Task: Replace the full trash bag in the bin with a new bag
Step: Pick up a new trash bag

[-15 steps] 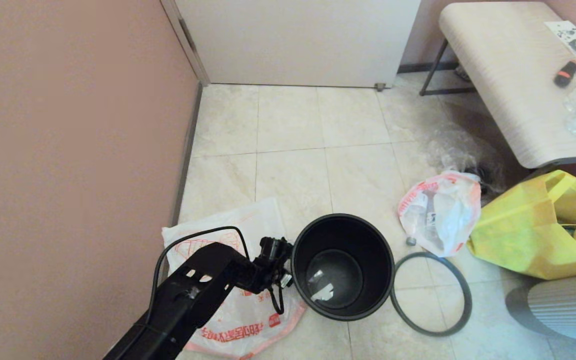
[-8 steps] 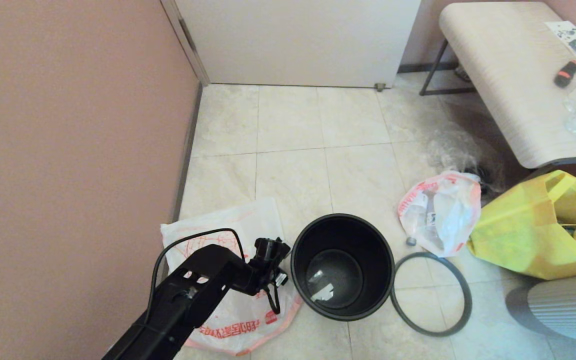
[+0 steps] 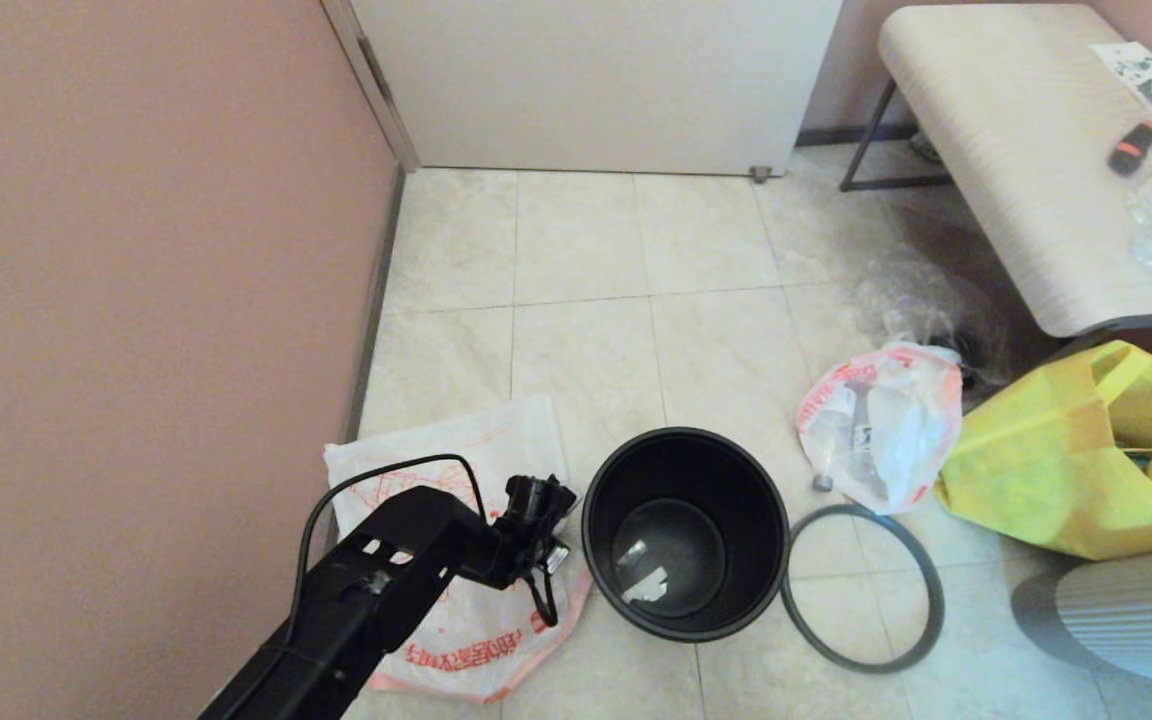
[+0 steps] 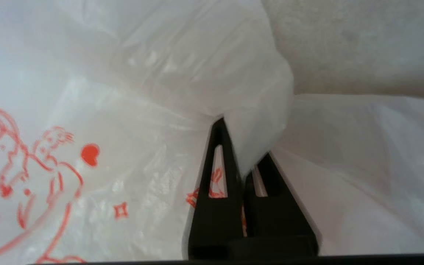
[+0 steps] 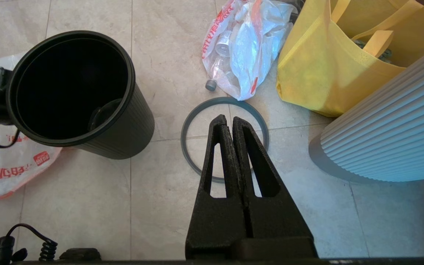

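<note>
The new bag [image 3: 456,640], white with red print, lies on the floor left of the bin [image 3: 774,500], an empty black bucket. My left gripper [image 4: 242,145] points down onto this bag and is shut on a raised fold of its plastic [image 4: 256,121]. The grey hoop [image 3: 861,509] lies flat on the tiles right of the bin. The full trash bag [image 3: 886,420], lumpy with bottles showing through, rests beyond the hoop. My right gripper [image 5: 227,119] hangs shut and empty above the hoop [image 5: 183,136], with the bin [image 5: 123,121] and the full trash bag [image 5: 248,48] in its view.
A yellow tote [image 3: 1066,460] sits right of the full bag, with a white ribbed object [image 3: 1136,610] nearer. A bench [image 3: 1016,150] stands at the back right over a clear plastic bag [image 3: 916,300]. A wall [image 3: 136,300] runs close along the left.
My left gripper has closed on a fold of the new bag and shifted slightly left, away from the bin. The bag's near edge has bunched and drawn in. The right arm is still.
</note>
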Controlling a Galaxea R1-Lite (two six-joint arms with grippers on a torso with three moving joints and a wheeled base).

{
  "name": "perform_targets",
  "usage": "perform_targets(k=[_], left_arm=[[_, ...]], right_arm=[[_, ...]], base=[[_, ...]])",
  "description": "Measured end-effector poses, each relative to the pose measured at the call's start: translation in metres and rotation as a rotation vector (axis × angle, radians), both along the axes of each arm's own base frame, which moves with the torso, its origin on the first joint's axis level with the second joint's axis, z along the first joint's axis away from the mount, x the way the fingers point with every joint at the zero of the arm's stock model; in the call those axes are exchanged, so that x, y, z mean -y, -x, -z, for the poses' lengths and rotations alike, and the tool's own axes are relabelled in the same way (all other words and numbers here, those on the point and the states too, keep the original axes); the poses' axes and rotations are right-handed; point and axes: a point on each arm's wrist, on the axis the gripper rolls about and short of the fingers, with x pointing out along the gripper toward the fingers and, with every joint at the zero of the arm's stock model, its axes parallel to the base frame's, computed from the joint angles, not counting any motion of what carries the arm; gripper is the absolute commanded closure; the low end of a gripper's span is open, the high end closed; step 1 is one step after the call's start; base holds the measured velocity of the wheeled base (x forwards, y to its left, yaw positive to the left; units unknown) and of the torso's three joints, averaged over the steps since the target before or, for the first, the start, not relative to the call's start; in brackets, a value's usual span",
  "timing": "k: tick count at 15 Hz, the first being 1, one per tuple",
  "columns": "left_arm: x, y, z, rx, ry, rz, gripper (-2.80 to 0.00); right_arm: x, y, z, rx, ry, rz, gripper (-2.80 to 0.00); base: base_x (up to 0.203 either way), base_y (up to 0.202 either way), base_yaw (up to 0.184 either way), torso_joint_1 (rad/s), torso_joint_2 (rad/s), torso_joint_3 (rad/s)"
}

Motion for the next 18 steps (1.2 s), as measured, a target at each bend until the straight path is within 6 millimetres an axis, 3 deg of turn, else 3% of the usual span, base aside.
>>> perform_targets(k=[3,6,8,12,18], left_arm=[[-0.002,0.006,-0.027,-0.054,0.041,-0.075,0.00],[-0.002,0.021,-0.085,-0.130,0.114,-0.181,0.00],[-0.006,0.041,-0.129,-0.182,0.159,-0.261,0.00],[-0.018,0.112,-0.209,-0.248,0.216,-0.346,0.00],[-0.043,0.228,-0.312,-0.307,0.293,-0.248,0.00]], right_arm=[[0.000,0.000,0.000,0.000,0.000,0.000,0.00],[0.000,0.000,0.000,0.000,0.000,0.000,0.00],[0.000,0.000,0.000,0.000,0.000,0.000,0.00],[0.000,0.000,0.000,0.000,0.000,0.000,0.00],[0.000,0.000,0.000,0.000,0.000,0.000,0.00]], base=[[0.000,0.000,0.000,0.000,0.00,0.000],[0.000,0.000,0.000,0.000,0.00,0.000],[0.000,0.000,0.000,0.000,0.00,0.000],[0.000,0.000,0.000,0.000,0.00,0.000],[0.000,0.000,0.000,0.000,0.00,0.000]])
